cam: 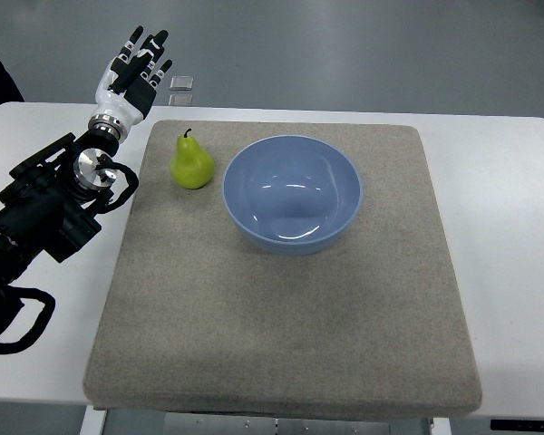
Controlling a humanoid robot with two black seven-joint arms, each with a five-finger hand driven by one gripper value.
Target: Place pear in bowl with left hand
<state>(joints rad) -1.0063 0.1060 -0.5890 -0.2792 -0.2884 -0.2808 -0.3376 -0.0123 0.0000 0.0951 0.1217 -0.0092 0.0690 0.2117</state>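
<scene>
A yellow-green pear stands upright on the grey mat, just left of an empty light-blue bowl. My left hand reaches past the table's far left edge, up and left of the pear, fingers stretched out and holding nothing. Its black arm comes in from the lower left. The pear and hand are apart by roughly a hand's length. No right arm shows.
The mat covers most of the white table. A small clear square object lies on the floor beyond the table's far edge, near my left fingertips.
</scene>
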